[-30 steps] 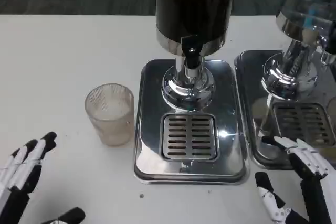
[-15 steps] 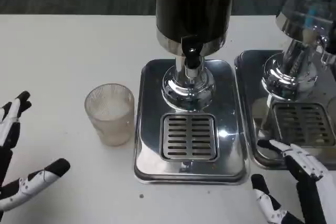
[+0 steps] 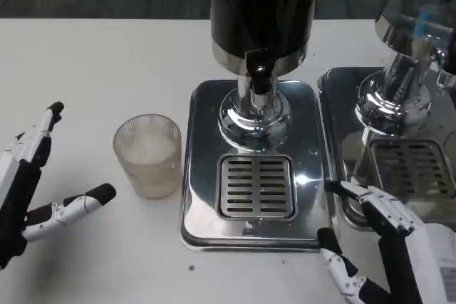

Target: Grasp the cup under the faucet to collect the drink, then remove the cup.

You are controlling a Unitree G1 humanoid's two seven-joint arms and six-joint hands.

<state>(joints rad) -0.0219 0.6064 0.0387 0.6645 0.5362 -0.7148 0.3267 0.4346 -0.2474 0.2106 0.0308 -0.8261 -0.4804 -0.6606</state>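
Fingers (image 3: 43,129) of the left hand (image 3: 32,176) spread wide apart, with nothing between them. One long finger pointed up and away, thumb stuck out low toward the cup (image 3: 148,154), black tip near it but not touching. Hovered above the left edge of the white table (image 3: 92,62), open side facing the cup.

Fingers (image 3: 356,191) of the right hand (image 3: 381,240) also apart, holding nothing. Top fingers reached over the seam between the two metal trays, thumb lower down by the front edge of the near tray. Could not tell if the fingertips touched the metal. Black and white forearm came in from the bottom right corner.

Cup stood upright on the table, just beside the left edge of the drip tray (image 3: 206,197), not on it and not under the faucet (image 3: 258,76). Clear, ribbed sides. Looked empty or nearly so; hard to tell through the cloudy plastic.

Drink dispenser (image 3: 262,12) stood on the back of the tray, tank full of something dark. Black faucet at the front, above a shiny round base. Slotted grate (image 3: 256,185) in front of it, bare on top.

Second dispenser (image 3: 417,26) on the right with its own tray (image 3: 342,105) and grate, partly cut off by the edge. Tank there looked clear.
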